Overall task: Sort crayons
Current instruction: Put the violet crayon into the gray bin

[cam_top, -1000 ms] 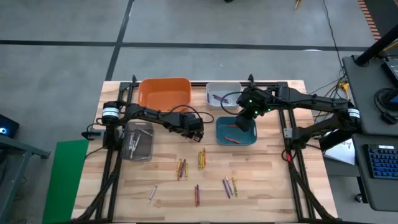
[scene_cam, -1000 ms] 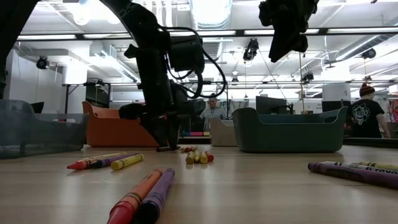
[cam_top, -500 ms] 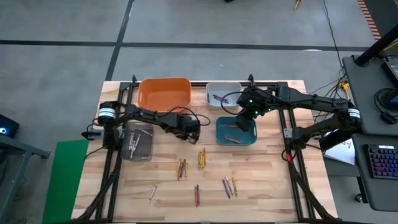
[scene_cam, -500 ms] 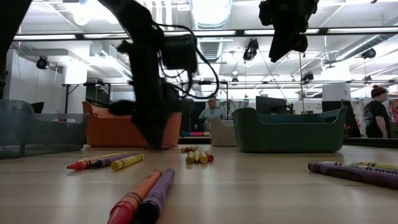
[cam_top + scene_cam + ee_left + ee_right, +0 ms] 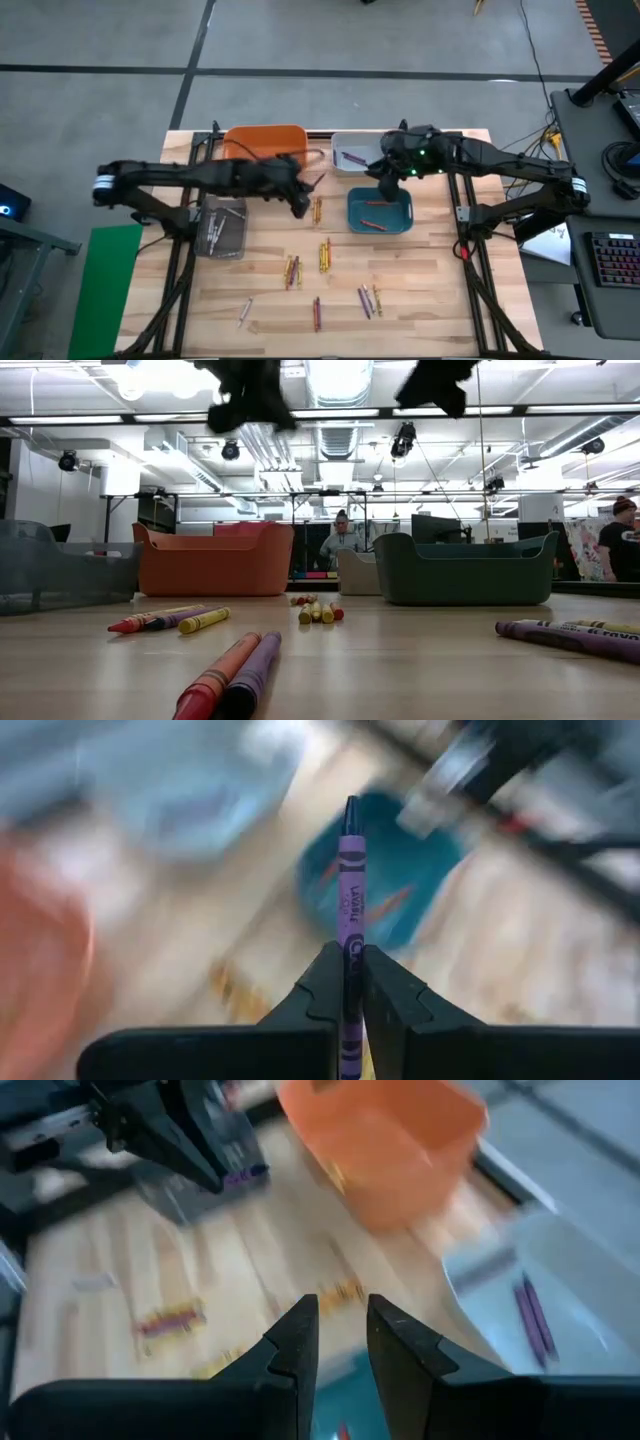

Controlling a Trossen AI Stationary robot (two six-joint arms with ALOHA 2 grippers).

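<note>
My left gripper (image 5: 300, 206) hangs high over the table's middle, near the orange bin (image 5: 262, 143), shut on a purple crayon (image 5: 350, 870). My right gripper (image 5: 381, 178) hovers open over the far edge of the teal bin (image 5: 400, 197), with nothing between its fingers (image 5: 340, 1325). Loose crayons lie flat on the wood: a few yellow-orange ones (image 5: 318, 210), a yellow pair (image 5: 325, 255), a mixed bunch (image 5: 291, 270), a red one (image 5: 317, 313) beside a purple one, purple and yellow ones (image 5: 368, 300) and a pale one (image 5: 243, 312). In the low view both grippers are at the top edge. My left gripper pinches the purple crayon between its two fingers, on the wrapped half toward the back end (image 5: 350, 945). The crayon lies along the fingers, and its tip (image 5: 350, 812) sticks out well past the fingertips. It is lifted clear of the table, slanting downward with the gripper.
A pale bin (image 5: 352, 152) with purple crayons stands at the far middle. The teal bin holds red ones. A dark see-through bin (image 5: 222, 225) stands at the left with pale crayons. Black frame rails run along the table's sides. People stand in the room beyond.
My left gripper has risen steeply from the table near the orange bin, carrying the purple crayon up, and has tipped toward level; a few yellow-orange crayons show where it stood. My right gripper has risen a little and tipped up.
</note>
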